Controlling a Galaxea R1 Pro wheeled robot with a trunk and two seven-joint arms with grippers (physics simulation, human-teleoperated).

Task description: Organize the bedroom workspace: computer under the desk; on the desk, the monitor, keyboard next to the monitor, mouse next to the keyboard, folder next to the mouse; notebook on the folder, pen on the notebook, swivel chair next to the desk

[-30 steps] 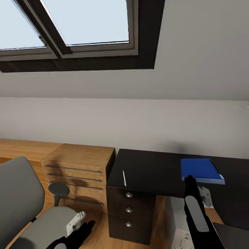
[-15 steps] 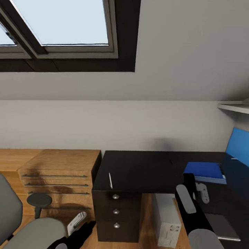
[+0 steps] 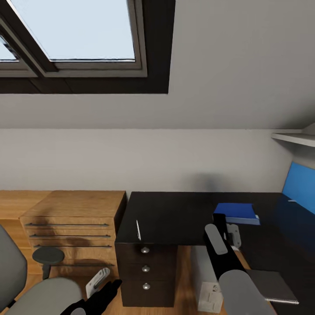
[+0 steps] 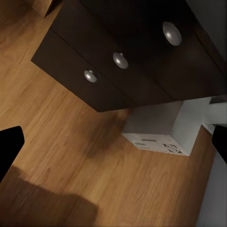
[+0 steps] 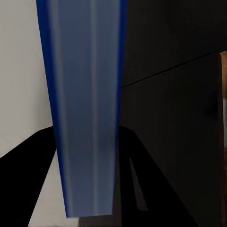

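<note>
My right gripper [image 3: 222, 218] is shut on the near edge of the blue folder [image 3: 236, 212], holding it just over the black desk [image 3: 175, 214]. In the right wrist view the folder [image 5: 85, 104] runs out between the gripper's dark fingers [image 5: 28, 184]. A thin white pen [image 3: 138, 229] lies near the desk's left front edge. The grey notebook [image 3: 272, 286] lies on the desk at the lower right. The pale computer [image 3: 209, 291] [image 4: 158, 130] stands under the desk. The grey swivel chair [image 3: 30, 288] is at the lower left, with my open left gripper [image 3: 105, 287] beside it. Monitor, keyboard and mouse are out of view.
A light-wood drawer unit [image 3: 74, 221] stands left of the desk's dark drawers [image 3: 146, 269] [image 4: 118, 61]. A blue back panel [image 3: 301, 188] and a wall shelf [image 3: 294, 138] are at the right. A skylight [image 3: 78, 30] is overhead. Wood floor [image 4: 71, 156] lies below my left gripper.
The camera panned right, bringing the back panel, shelf and notebook into view. My right gripper has carried the folder leftward over the desk. The left arm has not moved.
</note>
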